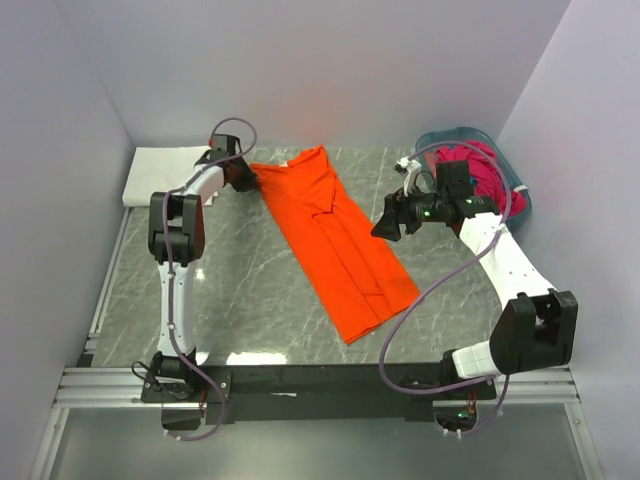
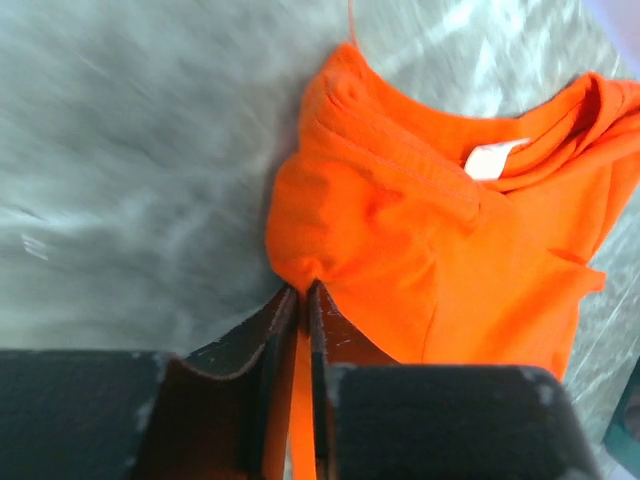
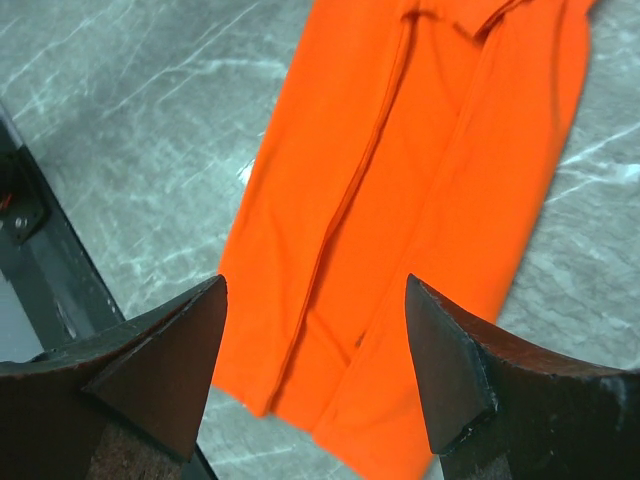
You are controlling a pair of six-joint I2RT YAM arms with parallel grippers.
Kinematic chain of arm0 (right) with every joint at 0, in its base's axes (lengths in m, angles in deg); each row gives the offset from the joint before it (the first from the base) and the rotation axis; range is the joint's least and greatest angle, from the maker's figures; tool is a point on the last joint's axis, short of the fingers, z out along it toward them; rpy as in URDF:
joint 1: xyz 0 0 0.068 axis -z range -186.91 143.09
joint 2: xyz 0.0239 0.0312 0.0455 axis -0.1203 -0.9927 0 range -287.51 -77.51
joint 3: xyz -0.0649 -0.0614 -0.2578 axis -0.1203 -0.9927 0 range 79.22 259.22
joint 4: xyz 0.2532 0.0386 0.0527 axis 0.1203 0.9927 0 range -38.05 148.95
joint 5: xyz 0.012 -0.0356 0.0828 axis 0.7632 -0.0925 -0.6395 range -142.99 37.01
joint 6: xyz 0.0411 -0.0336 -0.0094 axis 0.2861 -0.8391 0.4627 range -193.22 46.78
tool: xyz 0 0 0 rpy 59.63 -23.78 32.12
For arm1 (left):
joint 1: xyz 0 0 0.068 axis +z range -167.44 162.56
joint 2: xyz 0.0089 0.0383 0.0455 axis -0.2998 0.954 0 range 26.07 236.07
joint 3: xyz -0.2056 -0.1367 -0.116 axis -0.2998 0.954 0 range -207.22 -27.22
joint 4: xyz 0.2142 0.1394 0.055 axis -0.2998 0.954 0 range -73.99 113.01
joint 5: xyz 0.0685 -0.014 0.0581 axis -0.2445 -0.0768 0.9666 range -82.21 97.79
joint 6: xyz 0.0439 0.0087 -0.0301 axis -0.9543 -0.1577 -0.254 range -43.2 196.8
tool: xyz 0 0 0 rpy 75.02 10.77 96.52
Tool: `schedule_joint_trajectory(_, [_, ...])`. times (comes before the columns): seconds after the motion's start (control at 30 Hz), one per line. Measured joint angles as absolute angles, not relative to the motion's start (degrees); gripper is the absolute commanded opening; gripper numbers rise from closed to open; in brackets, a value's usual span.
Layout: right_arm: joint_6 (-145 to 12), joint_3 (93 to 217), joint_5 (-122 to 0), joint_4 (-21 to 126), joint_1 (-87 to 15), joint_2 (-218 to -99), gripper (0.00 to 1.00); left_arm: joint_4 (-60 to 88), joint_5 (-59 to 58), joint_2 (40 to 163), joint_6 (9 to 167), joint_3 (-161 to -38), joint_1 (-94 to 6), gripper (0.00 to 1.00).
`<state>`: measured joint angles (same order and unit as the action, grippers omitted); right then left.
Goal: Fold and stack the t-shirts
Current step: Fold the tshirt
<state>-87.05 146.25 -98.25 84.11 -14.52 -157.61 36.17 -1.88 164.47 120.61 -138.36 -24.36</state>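
An orange t-shirt (image 1: 340, 245) lies on the table folded into a long strip, running from the far left towards the near middle. My left gripper (image 1: 247, 178) is shut on its collar-end corner (image 2: 300, 270); the white neck label (image 2: 492, 160) shows in the left wrist view. My right gripper (image 1: 385, 228) is open and empty, held above the table to the right of the shirt; its wrist view looks down on the hem end (image 3: 400, 250). A magenta shirt (image 1: 487, 170) lies in the teal basket. A white folded shirt (image 1: 160, 172) lies at the far left.
The teal basket (image 1: 517, 200) stands at the far right corner. Grey walls close the left, back and right sides. A black rail (image 1: 330, 378) runs along the near edge, also seen at the left of the right wrist view (image 3: 40, 240).
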Motion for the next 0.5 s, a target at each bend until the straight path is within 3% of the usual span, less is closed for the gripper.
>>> schedule_joint_trajectory(0.13, [-89.7,146.3,-99.0,85.9,-14.5,-157.6,0.78,36.8,-2.8,165.0,118.8,-139.8,-22.4,0.39])
schedule_joint_trajectory(0.17, [-90.4,146.3,-98.9,86.3,-14.5,-157.6,0.79,36.8,-2.9,164.8,118.0,-139.9,-22.0,0.52])
schedule_joint_trajectory(0.27, [-92.8,146.3,-97.7,87.3,-14.5,-156.9,0.8,34.7,-3.1,162.4,115.4,-137.2,-21.6,0.71])
schedule_joint_trajectory(0.37, [-95.7,146.0,-95.9,87.2,-14.5,-154.4,0.87,33.7,-2.3,154.4,112.0,-128.1,-21.7,0.79])
schedule_joint_trajectory(0.4, [-97.1,145.2,-95.6,86.5,-14.5,-152.6,0.97,33.4,-1.9,151.1,110.7,-125.3,-21.8,0.81])
schedule_joint_trajectory(0.43, [-98.3,144.2,-95.6,86.1,-14.5,-150.9,1.0,32.6,-1.4,147.2,109.1,-121.9,-21.8,0.84])
schedule_joint_trajectory(0.5, [-102.1,141.1,-96.6,83.8,-14.0,-146.6,1.0,30.4,-0.7,137.1,105.2,-115.2,-21.9,0.99])
